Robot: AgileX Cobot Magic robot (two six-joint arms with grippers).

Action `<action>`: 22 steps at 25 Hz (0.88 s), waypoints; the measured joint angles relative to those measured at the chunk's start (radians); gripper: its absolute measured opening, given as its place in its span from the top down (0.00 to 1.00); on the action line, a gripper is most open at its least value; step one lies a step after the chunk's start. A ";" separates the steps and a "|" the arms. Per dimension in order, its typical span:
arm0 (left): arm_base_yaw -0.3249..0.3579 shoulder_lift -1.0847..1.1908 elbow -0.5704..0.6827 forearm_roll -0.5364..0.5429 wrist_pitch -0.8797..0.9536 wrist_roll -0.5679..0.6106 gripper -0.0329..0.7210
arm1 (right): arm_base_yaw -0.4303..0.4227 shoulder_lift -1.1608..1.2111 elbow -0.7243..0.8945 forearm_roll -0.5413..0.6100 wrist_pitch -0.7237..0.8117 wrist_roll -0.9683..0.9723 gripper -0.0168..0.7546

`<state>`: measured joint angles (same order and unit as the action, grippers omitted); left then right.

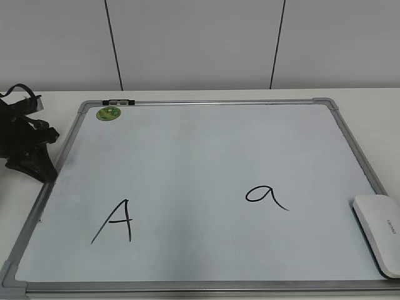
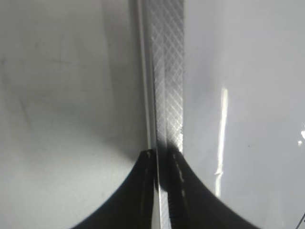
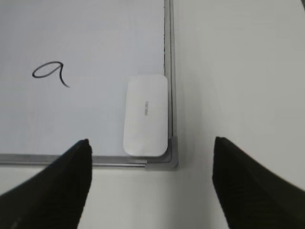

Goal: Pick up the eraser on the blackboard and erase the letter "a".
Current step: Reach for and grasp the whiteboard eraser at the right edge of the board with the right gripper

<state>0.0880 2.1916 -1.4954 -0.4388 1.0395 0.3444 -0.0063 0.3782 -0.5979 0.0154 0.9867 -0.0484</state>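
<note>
The blackboard (image 1: 206, 102) is a white board with a silver frame, lying flat on the table. The white eraser (image 1: 380, 232) lies in its near right corner, lettering up. The small letter "a" (image 1: 265, 196) is written to the left of the eraser. My right gripper (image 3: 151, 143) is open and empty, above the table just in front of that corner. Its view shows the eraser (image 3: 146, 115) and the letter "a" (image 3: 50, 72). My left gripper (image 1: 42, 170) is shut and rests at the board's left edge, over the frame (image 2: 167, 71).
A capital "A" (image 1: 115, 222) is drawn on the board's near left. A round green sticker (image 1: 108, 113) and a small black clip (image 1: 119, 101) sit at the far left corner. Bare white table (image 3: 238, 71) lies right of the board. A wall stands behind.
</note>
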 joint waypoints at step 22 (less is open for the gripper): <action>-0.002 0.000 -0.004 0.043 0.000 -0.020 0.91 | 0.043 0.771 -0.091 0.080 -0.128 -0.034 0.22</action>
<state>0.0860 2.1916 -1.4992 -0.3958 1.0395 0.3247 0.0372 1.1495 -0.6893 0.0950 0.8591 -0.0829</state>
